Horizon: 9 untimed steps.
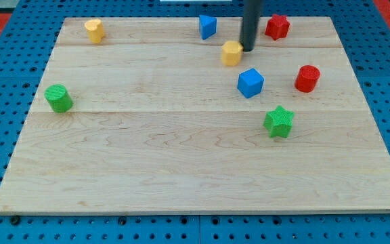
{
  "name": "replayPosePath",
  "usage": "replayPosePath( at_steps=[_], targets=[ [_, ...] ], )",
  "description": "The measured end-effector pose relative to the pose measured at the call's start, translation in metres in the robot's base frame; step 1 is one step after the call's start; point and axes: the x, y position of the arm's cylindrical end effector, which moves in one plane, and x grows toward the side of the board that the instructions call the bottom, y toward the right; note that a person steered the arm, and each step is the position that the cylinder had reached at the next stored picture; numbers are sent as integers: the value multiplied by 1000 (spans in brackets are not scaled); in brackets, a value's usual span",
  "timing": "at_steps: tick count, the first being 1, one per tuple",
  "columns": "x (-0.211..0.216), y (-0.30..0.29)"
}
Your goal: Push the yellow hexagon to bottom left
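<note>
The yellow hexagon (231,53) sits on the wooden board (181,156) near the view's top, right of centre. My tip (248,49) is the lower end of a dark rod coming down from the view's top; it stands right beside the hexagon's right side, touching or nearly touching it. A second yellow block (94,30), rounded in shape, lies at the view's top left.
A blue triangular block (208,26) and a red star block (277,26) lie along the view's top. A blue cube (250,83), a red cylinder (307,78) and a green star (278,122) lie at the right. A green cylinder (59,98) lies at the left.
</note>
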Motion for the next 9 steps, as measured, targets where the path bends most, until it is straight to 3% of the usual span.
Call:
replayPosePath(
  at_steps=[2,4,5,6,9],
  targets=[
    [91,-102],
    [90,-146],
    [118,-186],
    [184,-214],
    [254,-222]
  ],
)
